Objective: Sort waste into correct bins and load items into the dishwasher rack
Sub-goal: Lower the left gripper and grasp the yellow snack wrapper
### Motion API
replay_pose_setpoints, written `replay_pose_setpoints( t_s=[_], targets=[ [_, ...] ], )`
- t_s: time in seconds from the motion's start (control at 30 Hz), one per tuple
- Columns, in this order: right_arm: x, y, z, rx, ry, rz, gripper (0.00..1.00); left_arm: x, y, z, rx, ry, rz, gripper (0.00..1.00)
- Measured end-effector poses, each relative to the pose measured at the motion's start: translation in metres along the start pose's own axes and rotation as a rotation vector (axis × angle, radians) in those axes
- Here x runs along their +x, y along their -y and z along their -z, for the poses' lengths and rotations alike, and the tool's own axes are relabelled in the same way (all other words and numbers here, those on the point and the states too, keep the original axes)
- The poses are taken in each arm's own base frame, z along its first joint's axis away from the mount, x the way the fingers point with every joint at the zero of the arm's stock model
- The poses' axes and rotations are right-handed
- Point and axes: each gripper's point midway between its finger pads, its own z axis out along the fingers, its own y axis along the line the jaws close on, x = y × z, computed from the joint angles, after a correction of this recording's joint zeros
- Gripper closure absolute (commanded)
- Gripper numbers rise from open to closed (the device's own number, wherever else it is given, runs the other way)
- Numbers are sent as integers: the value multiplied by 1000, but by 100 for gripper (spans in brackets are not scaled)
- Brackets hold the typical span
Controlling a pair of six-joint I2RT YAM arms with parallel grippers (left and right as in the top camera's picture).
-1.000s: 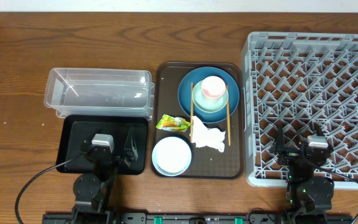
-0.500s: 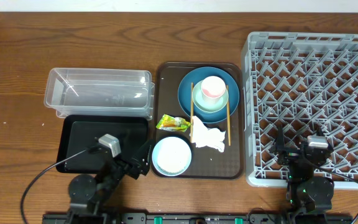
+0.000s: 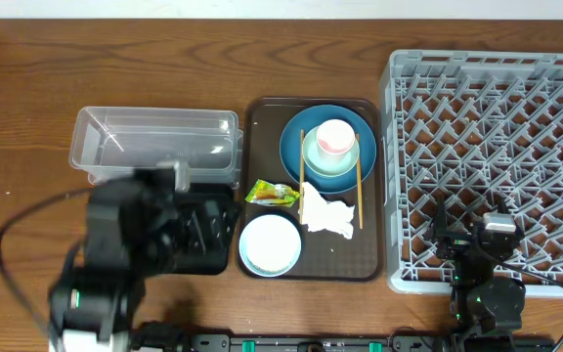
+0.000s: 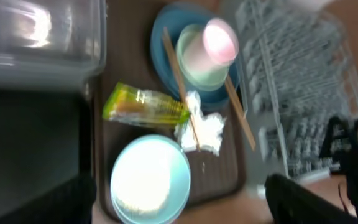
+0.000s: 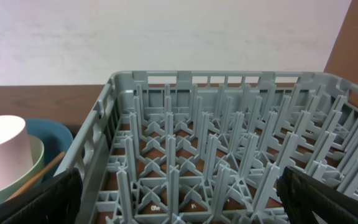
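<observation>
Left claw (image 4: 176, 208), spread wide and empty above the black tray (image 4: 30, 149), is nearer the yellow-green snack wrapper (image 4: 146, 106), which lies to its right on the brown serving tray (image 3: 311, 269), long axis left-right; right claw (image 5: 179, 202), also wide and empty, sits over the dishwasher rack (image 3: 497, 117).

Both my grippers are matte black. The left arm (image 3: 130, 244), at eight o'clock on the overhead, shows blurred, with a pale grey cap (image 3: 169, 174) and a thin black cable (image 3: 8, 235) looping at its nine o'clock. The right arm (image 3: 485, 279), at five o'clock, has a similar grey cap (image 3: 498, 225), small green lights (image 3: 460, 282) and a black cable (image 3: 555, 282) at its three o'clock. Its fingers (image 5: 36, 202) are black and blunt.
</observation>
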Motion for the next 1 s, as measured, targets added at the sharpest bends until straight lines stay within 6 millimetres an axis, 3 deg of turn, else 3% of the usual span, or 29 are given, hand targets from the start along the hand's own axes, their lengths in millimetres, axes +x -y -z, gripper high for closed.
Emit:
replay_pose_setpoints(
  t_s=[0.03,0.3,0.37,0.43,0.57,0.77,1.0],
  targets=[
    [0,0,0,0,0,0,1,-1,0,-5,-8,-48,18,1],
    [0,0,0,0,-2,0,1,6,-5,-58,35,-304,137,0],
    [0,0,0,0,-2,0,1,10,-8,-67,37,-347,170,20],
    [0,0,0,0,-2,0,1,13,-10,-75,37,-380,191,30],
    [1,0,0,0,-2,0,1,17,-2,-91,57,-415,183,30],
    [1,0,0,0,-2,0,1,14,16,-120,67,-402,199,40],
    [0,0,0,0,-2,0,1,3,-8,-144,-121,-316,395,40]
  ],
)
